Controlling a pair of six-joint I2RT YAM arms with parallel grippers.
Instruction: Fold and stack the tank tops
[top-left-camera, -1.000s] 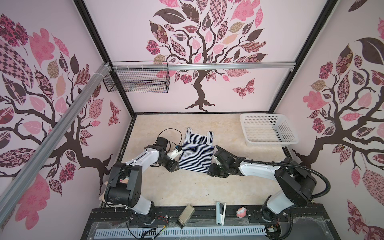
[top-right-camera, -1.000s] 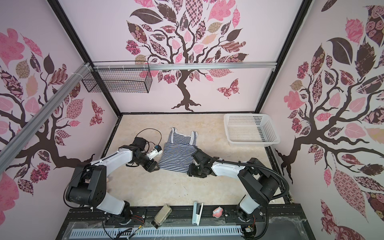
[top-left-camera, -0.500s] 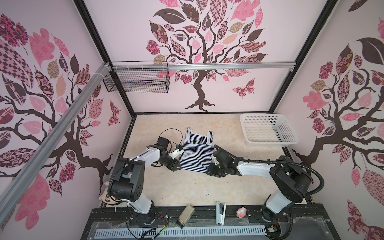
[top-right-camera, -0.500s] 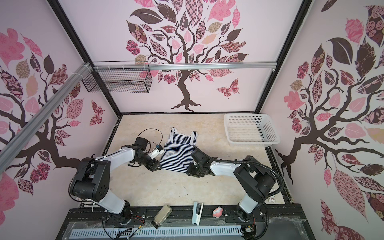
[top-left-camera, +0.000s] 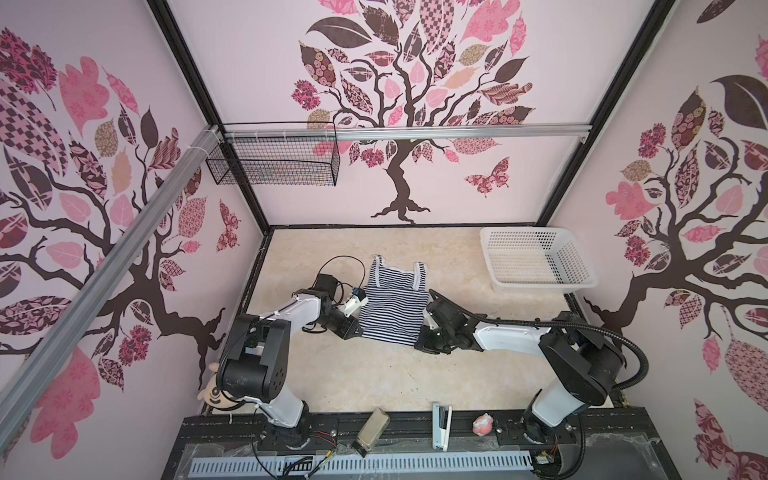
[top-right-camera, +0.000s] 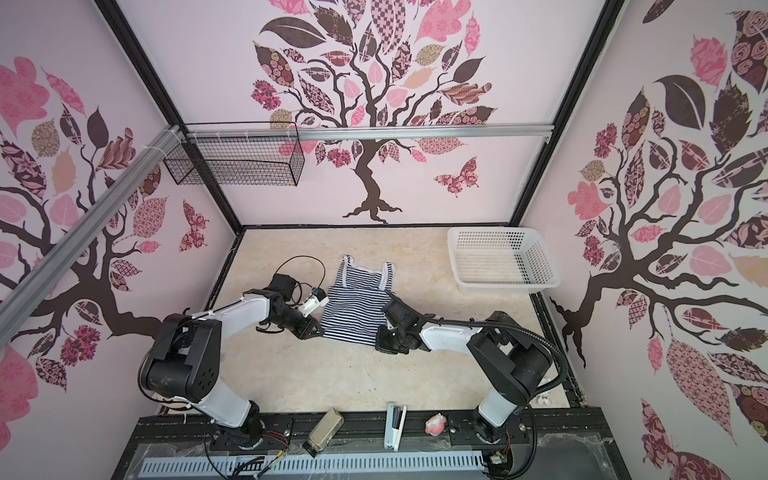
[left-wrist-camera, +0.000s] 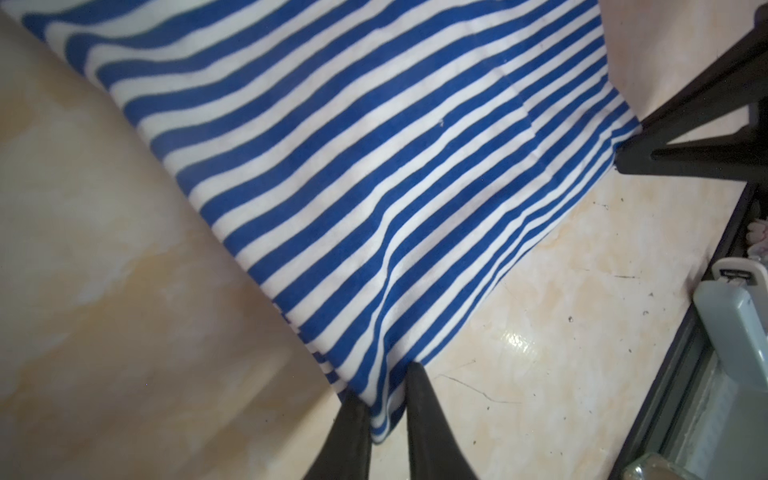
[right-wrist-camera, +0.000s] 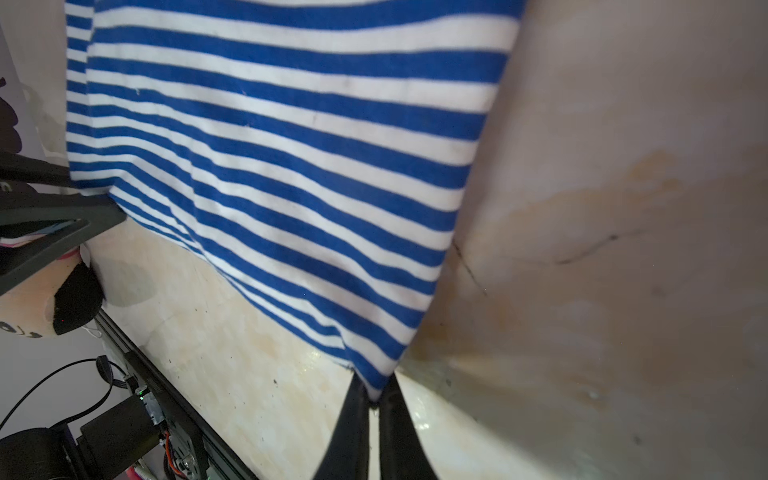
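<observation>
One navy-and-white striped tank top (top-left-camera: 392, 305) (top-right-camera: 357, 307) lies flat on the beige table, straps toward the back wall. My left gripper (top-left-camera: 356, 332) (top-right-camera: 319, 332) is at its near left hem corner. In the left wrist view that gripper (left-wrist-camera: 384, 382) is shut on the corner of the tank top (left-wrist-camera: 374, 166), with cloth bunched between the fingers. My right gripper (top-left-camera: 420, 343) (top-right-camera: 379, 341) is at the near right hem corner. The right wrist view shows it (right-wrist-camera: 374, 384) pinching the very tip of the striped cloth (right-wrist-camera: 270, 166).
A white plastic basket (top-left-camera: 536, 262) stands at the back right. A black wire basket (top-left-camera: 274, 164) hangs on the back left rail. On the front rail lie a stapler (top-left-camera: 441, 424), a small box (top-left-camera: 372, 426) and a pink toy (top-left-camera: 483, 424). A plush doll (top-left-camera: 216, 392) sits behind my left arm's base.
Both grippers have gone from open to shut, each on a near hem corner of the tank top. The right gripper stayed in about the same place.
</observation>
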